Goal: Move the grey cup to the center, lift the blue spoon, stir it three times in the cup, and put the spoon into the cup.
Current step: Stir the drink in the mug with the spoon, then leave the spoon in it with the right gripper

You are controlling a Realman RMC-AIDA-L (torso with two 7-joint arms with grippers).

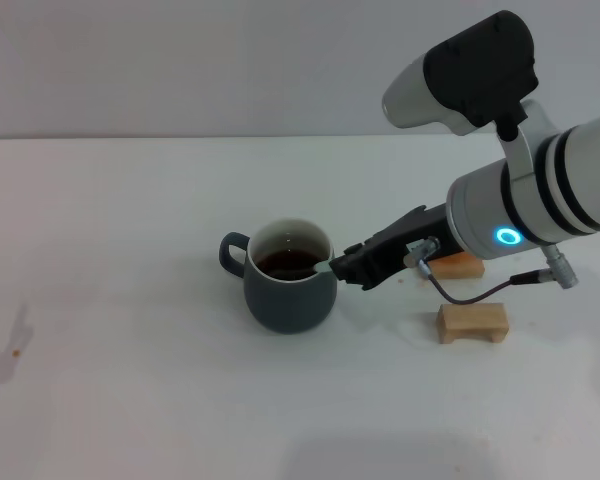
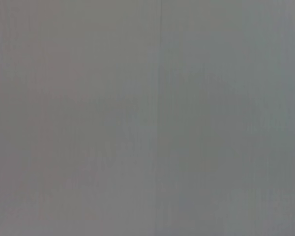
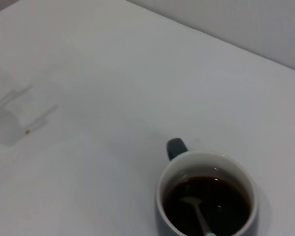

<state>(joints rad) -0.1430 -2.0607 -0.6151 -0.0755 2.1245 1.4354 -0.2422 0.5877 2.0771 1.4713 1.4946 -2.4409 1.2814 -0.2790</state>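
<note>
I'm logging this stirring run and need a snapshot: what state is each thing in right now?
grey cup: upright on the table, holding dark liquid.
blue spoon: bowl dipped in the liquid, handle leaning over the rim.
right gripper: at the cup's rim, shut on the spoon handle.
left gripper: out of view.
wooden blocks: resting on the table behind the right gripper.

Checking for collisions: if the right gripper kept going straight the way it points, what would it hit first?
Probably the grey cup: the right gripper, holding the blue spoon, points at its rim, almost touching. Depth is unclear.
</note>
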